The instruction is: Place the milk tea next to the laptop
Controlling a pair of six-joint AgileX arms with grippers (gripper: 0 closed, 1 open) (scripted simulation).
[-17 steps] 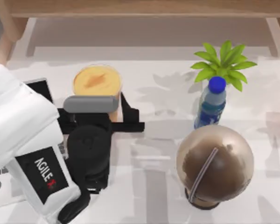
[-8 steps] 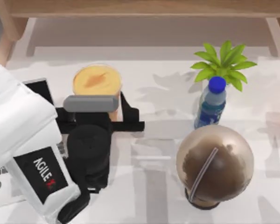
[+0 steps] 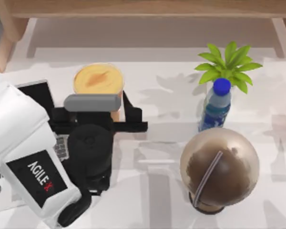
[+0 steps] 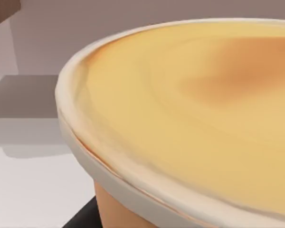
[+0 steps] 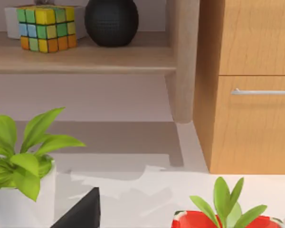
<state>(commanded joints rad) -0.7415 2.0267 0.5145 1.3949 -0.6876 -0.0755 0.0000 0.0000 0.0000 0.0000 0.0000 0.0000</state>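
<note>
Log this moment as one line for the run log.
left pincer: at milk tea, grip unclear | milk tea: right of laptop | right arm: parked | nearby: brown globe, bottle

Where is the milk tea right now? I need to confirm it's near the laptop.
In the top view the milk tea sits left of centre, just right of the laptop, with the left pincer at its side.

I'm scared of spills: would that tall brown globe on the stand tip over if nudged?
Probably fairly easily. The brown globe looks wide at its ball and narrower at its base, so it seems top-heavy.
</note>
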